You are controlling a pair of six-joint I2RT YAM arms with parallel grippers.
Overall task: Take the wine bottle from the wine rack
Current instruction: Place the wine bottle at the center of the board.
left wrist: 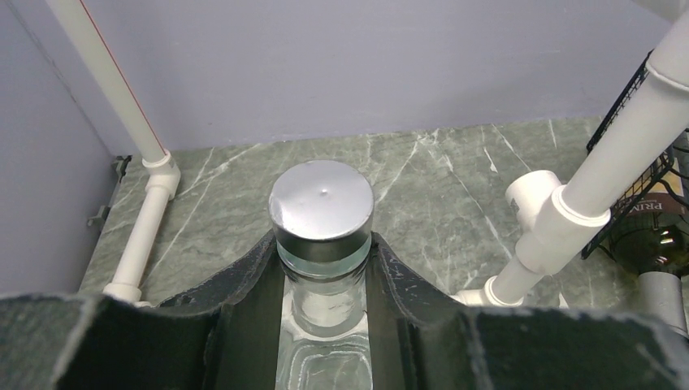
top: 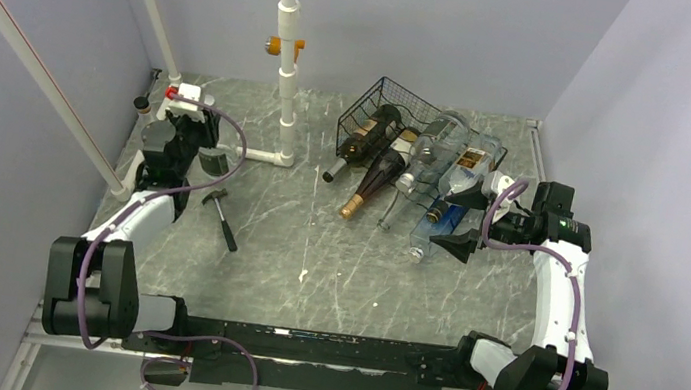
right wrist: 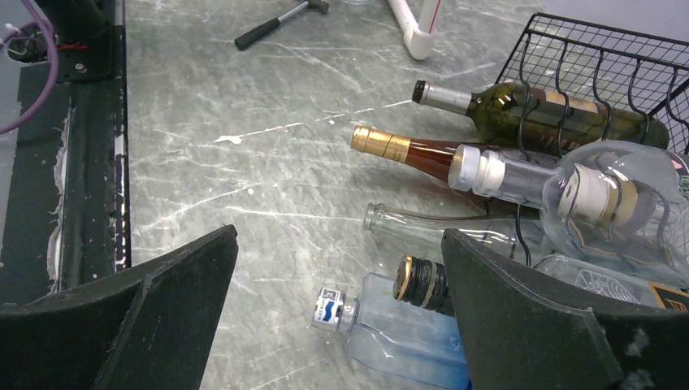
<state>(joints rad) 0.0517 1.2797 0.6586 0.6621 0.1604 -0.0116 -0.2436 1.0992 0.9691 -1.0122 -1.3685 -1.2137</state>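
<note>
Jaws of the left gripper [left wrist: 325, 244] pinch the neck of a silver-capped clear bottle [left wrist: 322, 199] at the table's [top: 311, 271] 10 o'clock corner; right gripper [right wrist: 337, 240] stands spread wide at 3 o'clock, just off the rack's front edge; wine rack [top: 385, 94] sits at 1 o'clock near the back edge, a green wine bottle [top: 369, 140] at its 9 o'clock end; bare marble lies open toward 6 o'clock.

overhead view from behind, wrist views low and close, all share wine rack [top: 397, 94]

White arm links [top: 142, 219], black joint housings [top: 92, 288], looping purple cables [top: 233, 140], rough black pincer fingers [right wrist: 520, 325], perhaps a green wrist marking [top: 568, 224].
</note>
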